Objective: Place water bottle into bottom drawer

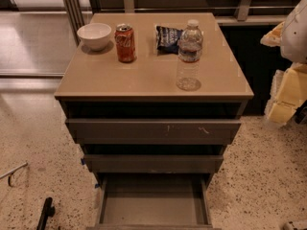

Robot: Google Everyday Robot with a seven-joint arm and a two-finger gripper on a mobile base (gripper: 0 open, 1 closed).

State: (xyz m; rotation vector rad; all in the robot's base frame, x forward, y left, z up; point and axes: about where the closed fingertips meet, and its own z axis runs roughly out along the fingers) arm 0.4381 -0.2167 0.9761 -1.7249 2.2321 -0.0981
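The water bottle (189, 55) stands upright on the tan cabinet top (144, 75), right of centre; it is clear, with a white cap and a blue-white label. The bottom drawer (153, 205) is pulled open at the foot of the cabinet and shows a plain grey floor with nothing in it. My gripper (284, 92) shows as pale yellow parts at the right edge, beside the cabinet and below the white arm (296, 28). It is well right of the bottle and holds nothing that I can see.
An orange-red soda can (125, 43), a white bowl (94, 35) and a dark chip bag (168, 38) stand on the cabinet top behind and left of the bottle. The two upper drawers (153, 131) are slightly out. A black object (45, 213) lies on the speckled floor at lower left.
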